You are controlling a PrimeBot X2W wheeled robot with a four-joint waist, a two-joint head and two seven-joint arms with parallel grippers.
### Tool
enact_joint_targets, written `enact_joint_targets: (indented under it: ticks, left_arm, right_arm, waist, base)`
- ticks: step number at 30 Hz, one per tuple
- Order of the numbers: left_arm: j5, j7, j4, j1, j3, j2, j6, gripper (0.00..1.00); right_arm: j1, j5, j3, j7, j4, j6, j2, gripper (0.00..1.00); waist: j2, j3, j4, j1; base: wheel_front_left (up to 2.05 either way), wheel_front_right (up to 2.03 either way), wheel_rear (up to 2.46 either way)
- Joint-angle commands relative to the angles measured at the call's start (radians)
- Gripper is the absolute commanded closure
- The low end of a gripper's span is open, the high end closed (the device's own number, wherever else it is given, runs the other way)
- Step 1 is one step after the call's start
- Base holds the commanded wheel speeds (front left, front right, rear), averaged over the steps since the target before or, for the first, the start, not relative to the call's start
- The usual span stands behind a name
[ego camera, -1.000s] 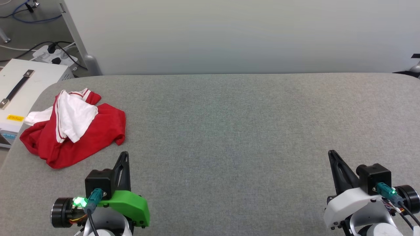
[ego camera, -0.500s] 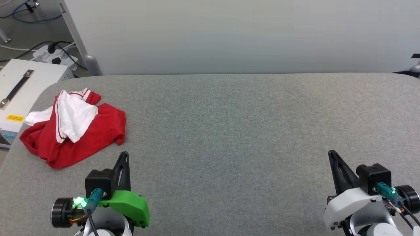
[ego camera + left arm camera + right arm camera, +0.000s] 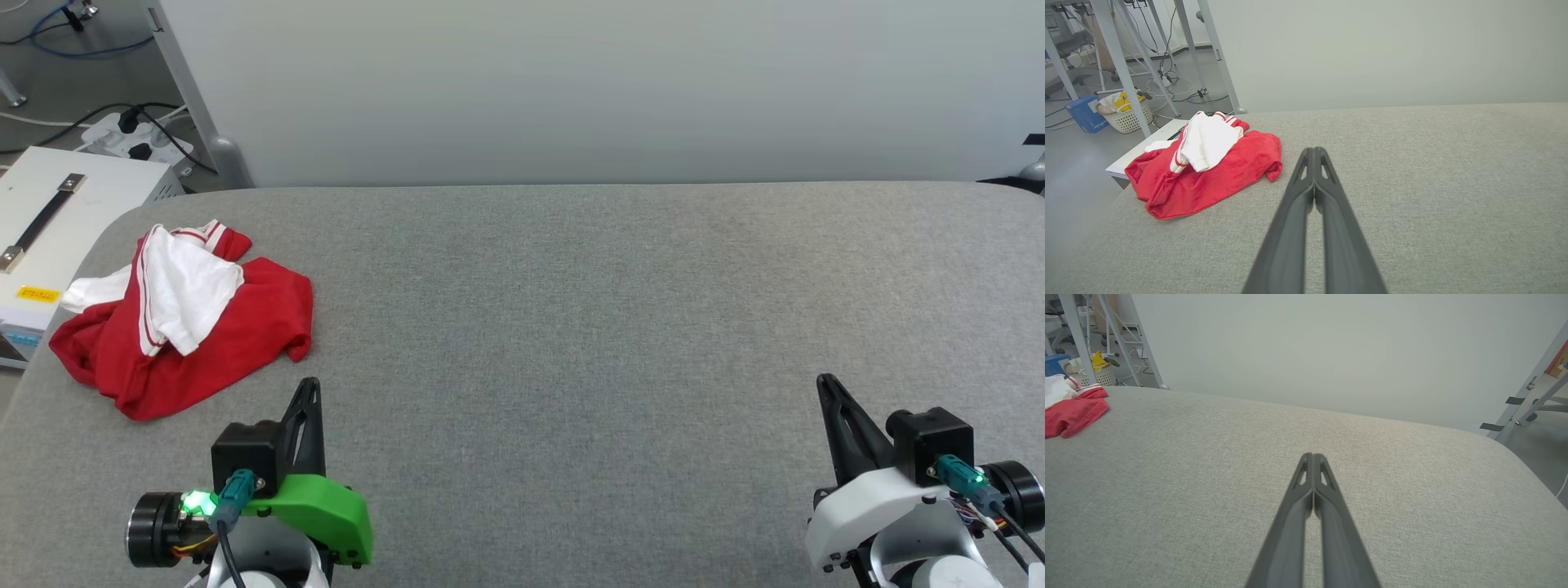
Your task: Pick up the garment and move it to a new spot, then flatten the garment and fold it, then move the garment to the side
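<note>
A wide grey fabric-covered desk (image 3: 571, 327) with rounded corners carries one crumpled red-and-white garment (image 3: 229, 335) near its far-left corner.

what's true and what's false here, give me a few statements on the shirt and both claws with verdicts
1. The crumpled red garment with white sleeves lies on the grey fabric-covered table. True.
2. The left claw grips the garment. False: it is shut on nothing, apart from the garment.
3. The right claw is shut and empty. True.
4. The garment is spread flat. False: it is bunched in a heap.
5. The garment lies by the table's right edge. False: it is near the left edge.
</note>
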Motion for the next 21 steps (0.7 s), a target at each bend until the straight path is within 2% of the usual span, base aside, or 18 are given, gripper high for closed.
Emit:
enact_joint_targets:
  ticks: [1, 2, 3, 21]
  left_arm:
    - [0.01, -0.001, -0.002, -0.017, 0.0, -0.005, 0.004, 1.0]
    - [0.01, -0.001, -0.002, -0.017, 0.0, -0.005, 0.004, 1.0]
    - [0.0, 0.0, 0.0, 0.0, 0.0, 0.0, 0.0, 0.0]
    - [-0.013, -0.03, -0.006, -0.002, -0.007, 0.0, 0.015, 0.0]
  right_arm:
    - [-0.017, -0.01, 0.0, 0.003, 0.002, -0.001, 0.0, 1.0]
    - [-0.017, -0.01, 0.0, 0.003, 0.002, -0.001, 0.0, 1.0]
    - [0.0, 0.0, 0.0, 0.0, 0.0, 0.0, 0.0, 0.0]
    - [0.002, 0.037, -0.017, -0.03, -0.02, 0.0, 0.0, 0.0]
  waist:
    - [0.0, 0.0, 0.0, 0.0]
    - [0.0, 0.0, 0.0, 0.0]
    - [0.0, 0.0, 0.0, 0.0]
    - [0.0, 0.002, 0.001, 0.0]
  base:
    - [0.0, 0.0, 0.0]
    - [0.0, 0.0, 0.0]
    - [0.0, 0.0, 0.0]
    - [0.0, 0.0, 0.0]
